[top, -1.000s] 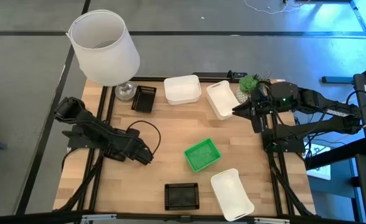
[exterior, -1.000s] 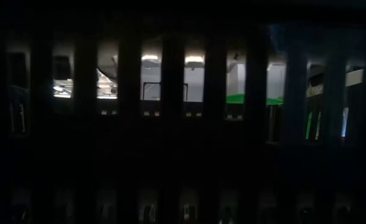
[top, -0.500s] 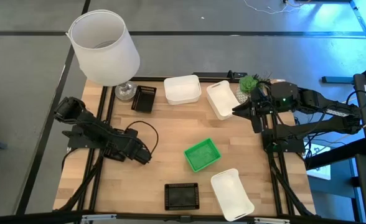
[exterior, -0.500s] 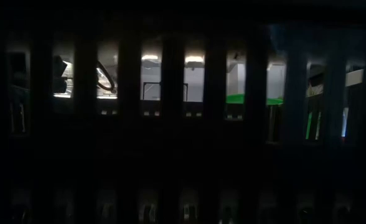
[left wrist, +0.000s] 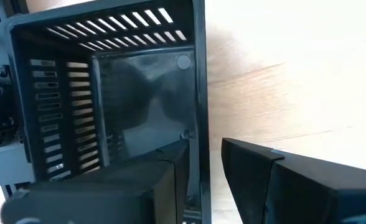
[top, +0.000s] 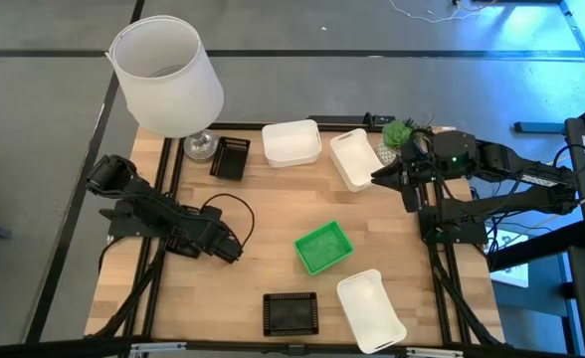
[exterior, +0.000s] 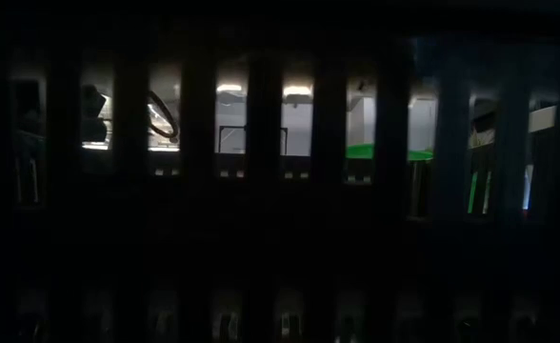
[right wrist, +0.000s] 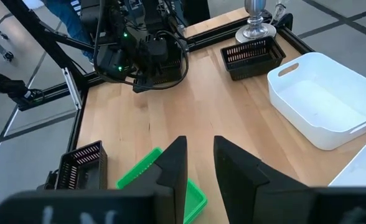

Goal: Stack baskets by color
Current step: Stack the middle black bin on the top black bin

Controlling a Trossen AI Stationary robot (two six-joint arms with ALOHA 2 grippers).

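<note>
My left gripper points down near the table's left edge, over a black mesh basket that it mostly hides from above. It is open and astride one side wall. One finger is inside the basket and one outside, with a strip of wood showing between the wall and the outer finger. A green basket lies at mid-table. Other black baskets sit at the far left and the near edge. White baskets lie at the far side and near right. My right gripper hovers high at the right, narrowly open, with nothing between its fingers.
A large white lampshade on a metal foot stands at the far left corner. A small green plant sits at the far right. Bare wood lies between the green basket and my left gripper. The low view looks out through dark slats only.
My left gripper has sunk a little toward the table over the black basket; its arm and cable now show between the slats in the low view. The baskets have stayed where they were.
</note>
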